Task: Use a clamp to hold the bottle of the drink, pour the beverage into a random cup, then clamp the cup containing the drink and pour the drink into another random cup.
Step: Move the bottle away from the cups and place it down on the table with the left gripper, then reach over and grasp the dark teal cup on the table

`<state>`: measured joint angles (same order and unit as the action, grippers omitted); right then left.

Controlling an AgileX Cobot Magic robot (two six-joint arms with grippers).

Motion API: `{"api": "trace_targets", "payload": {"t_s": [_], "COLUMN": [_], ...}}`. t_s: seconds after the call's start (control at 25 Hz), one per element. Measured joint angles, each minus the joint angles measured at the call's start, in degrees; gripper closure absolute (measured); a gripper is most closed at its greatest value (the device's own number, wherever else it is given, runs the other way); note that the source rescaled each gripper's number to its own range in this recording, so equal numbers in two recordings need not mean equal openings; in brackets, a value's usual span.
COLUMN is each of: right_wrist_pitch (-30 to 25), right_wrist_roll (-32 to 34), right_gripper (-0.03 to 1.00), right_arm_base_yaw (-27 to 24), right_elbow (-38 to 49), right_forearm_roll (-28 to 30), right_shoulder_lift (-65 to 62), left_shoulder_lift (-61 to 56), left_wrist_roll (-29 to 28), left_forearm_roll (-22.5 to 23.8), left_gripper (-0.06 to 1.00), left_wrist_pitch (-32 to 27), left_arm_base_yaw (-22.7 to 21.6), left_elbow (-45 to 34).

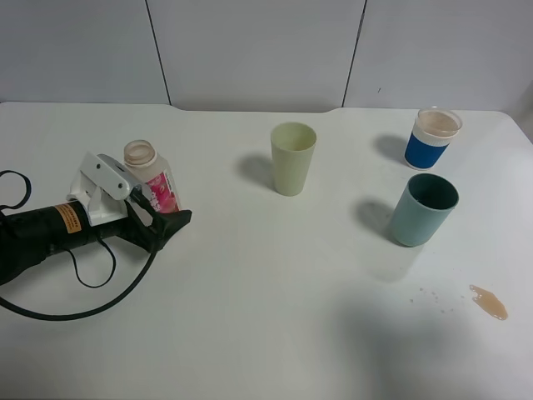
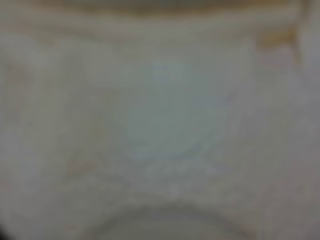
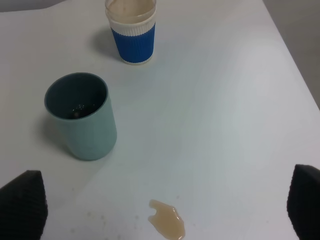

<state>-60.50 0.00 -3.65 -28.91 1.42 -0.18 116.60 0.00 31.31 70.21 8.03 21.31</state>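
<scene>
The drink bottle [image 1: 154, 177], clear with a pink label and no cap, stands upright at the table's left. My left gripper [image 1: 162, 218] sits around its lower part, with a black finger against the front of the bottle. The left wrist view is a close, whitish blur. A pale green cup [image 1: 293, 158] stands in the middle. A teal cup [image 1: 423, 208] [image 3: 82, 115] with a few drops inside stands at the right. Behind it, a blue-sleeved paper cup [image 1: 433, 137] [image 3: 131, 32] holds beige drink. My right gripper [image 3: 164, 207] is open and empty, near the teal cup, and out of the exterior view.
A small beige spill [image 1: 489, 302] [image 3: 167, 224] lies on the white table [image 1: 266, 317] near the front right, with tiny droplets beside it. A black cable [image 1: 83, 287] loops on the table beside the left arm. The table's right edge [image 3: 295, 65] is close to the cups.
</scene>
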Motion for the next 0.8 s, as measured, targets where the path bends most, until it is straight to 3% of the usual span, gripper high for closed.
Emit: {"api": "trace_targets", "payload": {"t_s": [0.24,0.56,0.8], "right_wrist_pitch": [0.0,0.0,0.0], "right_wrist_roll": [0.0,0.0,0.0], "right_gripper": [0.11,0.11,0.11], "right_arm_base_yaw": [0.0,0.0,0.0], "right_elbow": [0.0,0.0,0.0], "right_forearm_roll": [0.0,0.0,0.0], "right_shoulder_lift": [0.0,0.0,0.0], "left_shoulder_lift": [-4.9,-18.2,-28.6], "left_wrist_roll": [0.0,0.0,0.0], "left_forearm_roll": [-0.2,-8.2,-11.5], "left_gripper": [-0.04,-0.04,-0.04], "left_wrist_pitch": [-0.1,-0.1,-0.1], "left_arm_base_yaw": [0.0,0.0,0.0], "left_elbow": [-1.1,-11.7,-18.5]}}
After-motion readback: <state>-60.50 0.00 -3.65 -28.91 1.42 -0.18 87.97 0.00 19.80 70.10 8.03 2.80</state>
